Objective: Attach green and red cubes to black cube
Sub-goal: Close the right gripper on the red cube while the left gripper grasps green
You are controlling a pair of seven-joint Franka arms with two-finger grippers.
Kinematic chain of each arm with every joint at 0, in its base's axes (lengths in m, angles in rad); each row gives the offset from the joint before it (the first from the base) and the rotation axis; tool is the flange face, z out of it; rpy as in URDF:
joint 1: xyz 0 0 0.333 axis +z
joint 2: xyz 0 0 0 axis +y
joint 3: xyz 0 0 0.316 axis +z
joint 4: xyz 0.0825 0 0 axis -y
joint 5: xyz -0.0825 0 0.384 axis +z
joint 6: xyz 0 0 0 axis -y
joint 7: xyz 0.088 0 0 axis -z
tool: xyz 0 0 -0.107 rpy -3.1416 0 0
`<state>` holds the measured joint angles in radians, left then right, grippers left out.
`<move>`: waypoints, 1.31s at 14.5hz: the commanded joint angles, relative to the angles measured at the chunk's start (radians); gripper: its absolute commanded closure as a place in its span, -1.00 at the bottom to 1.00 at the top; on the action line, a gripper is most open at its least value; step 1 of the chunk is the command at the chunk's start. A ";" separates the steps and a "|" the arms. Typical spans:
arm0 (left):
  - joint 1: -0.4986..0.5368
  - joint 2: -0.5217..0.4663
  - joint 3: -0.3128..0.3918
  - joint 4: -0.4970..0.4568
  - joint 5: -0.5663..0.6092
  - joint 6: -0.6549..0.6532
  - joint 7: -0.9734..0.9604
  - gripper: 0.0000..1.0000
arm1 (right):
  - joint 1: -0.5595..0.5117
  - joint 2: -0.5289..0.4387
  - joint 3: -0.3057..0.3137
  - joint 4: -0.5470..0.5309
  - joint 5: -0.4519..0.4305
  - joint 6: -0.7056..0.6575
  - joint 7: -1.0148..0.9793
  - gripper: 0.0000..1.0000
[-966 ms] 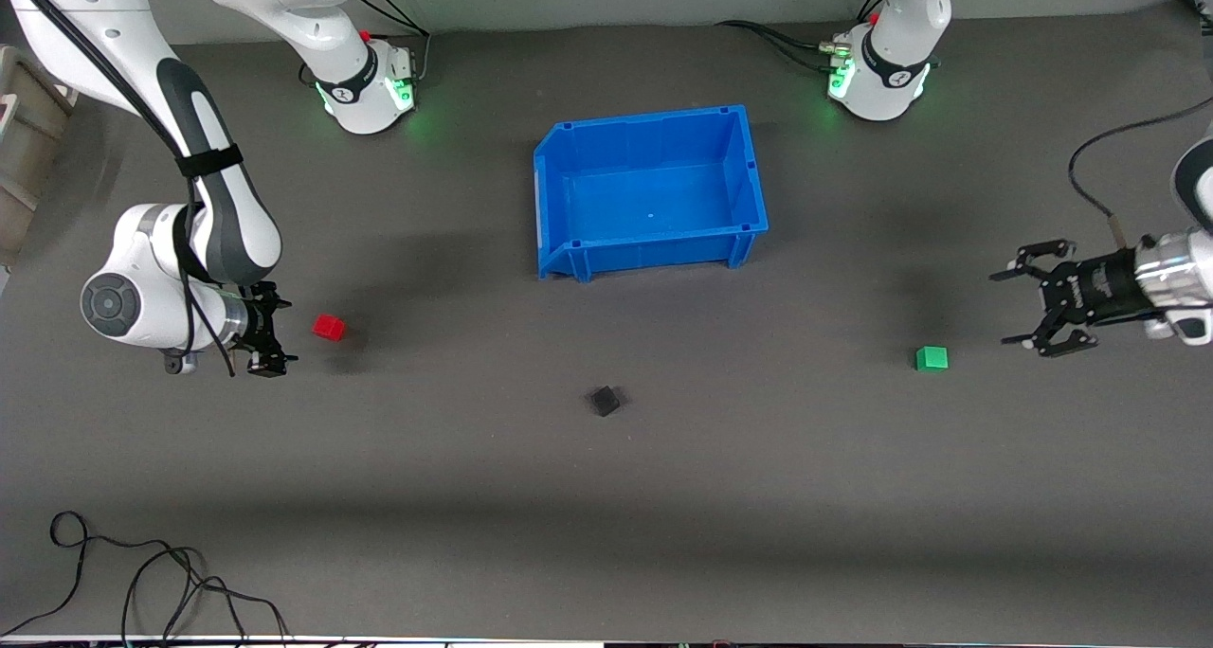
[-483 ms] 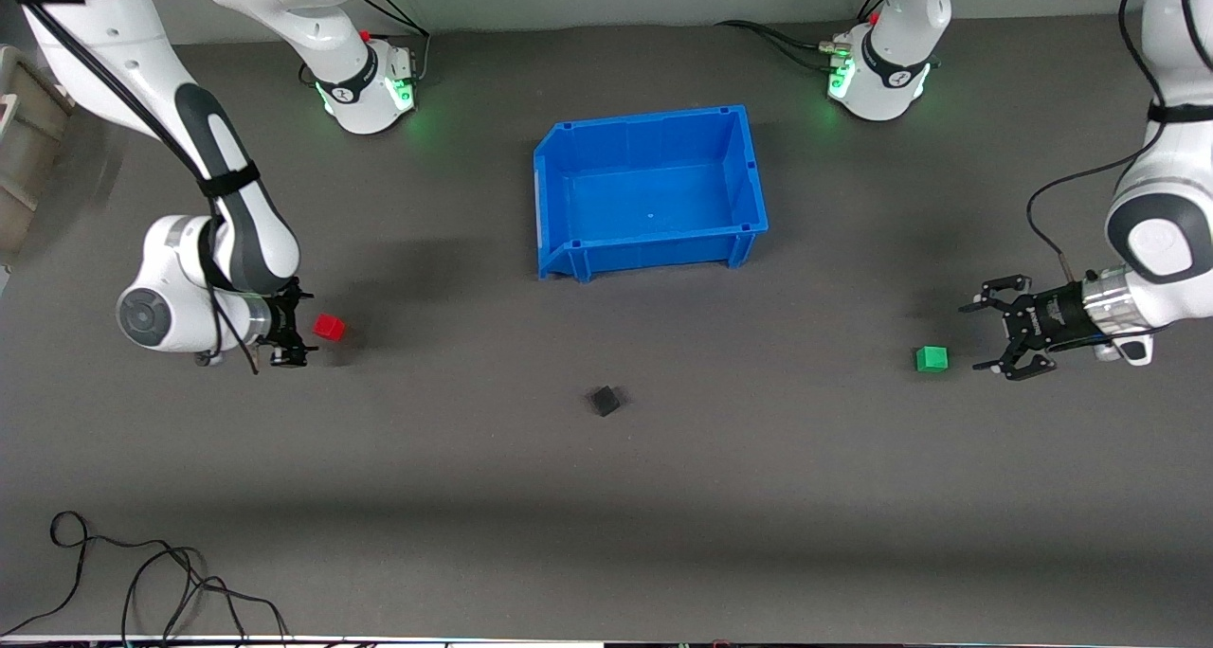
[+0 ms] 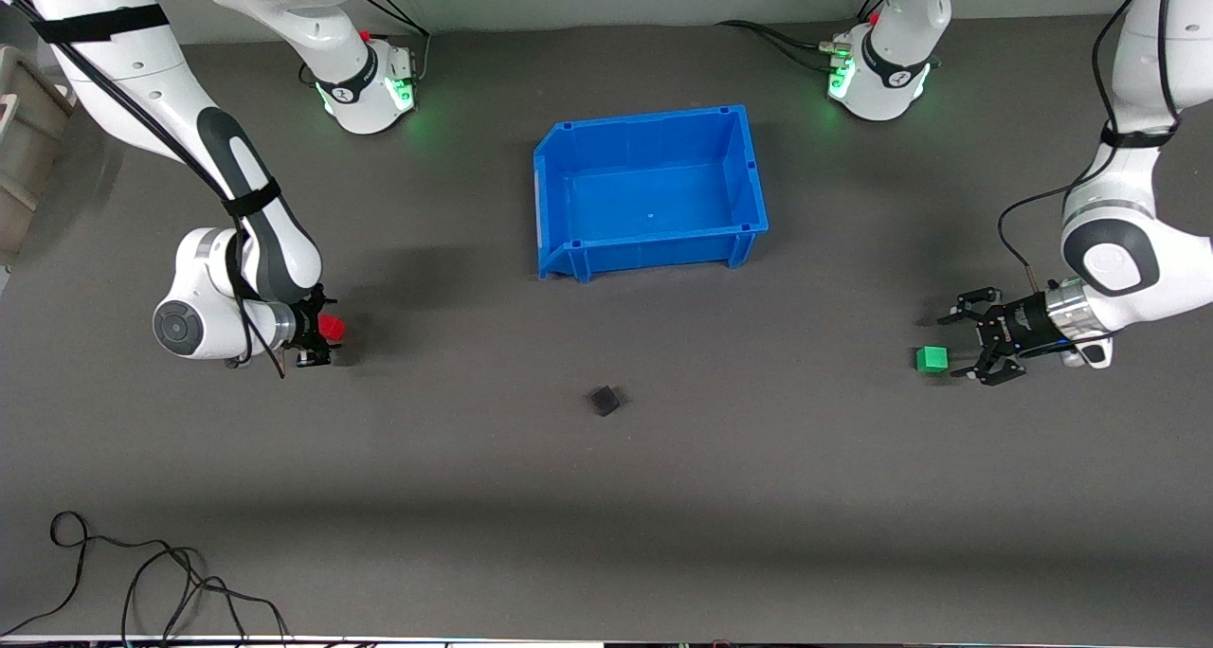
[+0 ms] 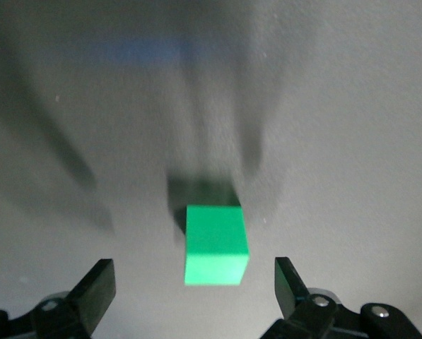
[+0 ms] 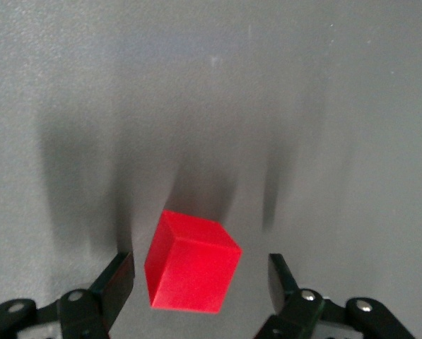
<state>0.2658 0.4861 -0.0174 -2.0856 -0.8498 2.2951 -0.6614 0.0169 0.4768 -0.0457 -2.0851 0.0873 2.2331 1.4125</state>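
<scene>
The left gripper (image 3: 965,347), fingers spread, faces the green cube (image 3: 932,358) near the left arm's table edge, lined up to grasp; the right gripper (image 3: 317,331), also spread, brackets the red cube (image 3: 331,326) near the right arm's edge; the black cube (image 3: 604,401) waits mid-table between them.

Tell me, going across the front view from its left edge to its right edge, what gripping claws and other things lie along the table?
Right gripper → red cube → black cube → blue bin → green cube → left gripper. Each gripper is open, right beside its own cube.
</scene>
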 commanded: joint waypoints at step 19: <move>-0.020 0.000 -0.007 0.102 -0.019 -0.066 -0.090 0.36 | 0.009 -0.024 -0.003 -0.023 -0.081 -0.001 0.005 -0.58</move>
<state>0.2578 0.5051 -0.0321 -2.0034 -0.8863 2.2724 -0.6869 0.0170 0.4645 -0.0445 -2.0961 0.0245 2.2320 1.4118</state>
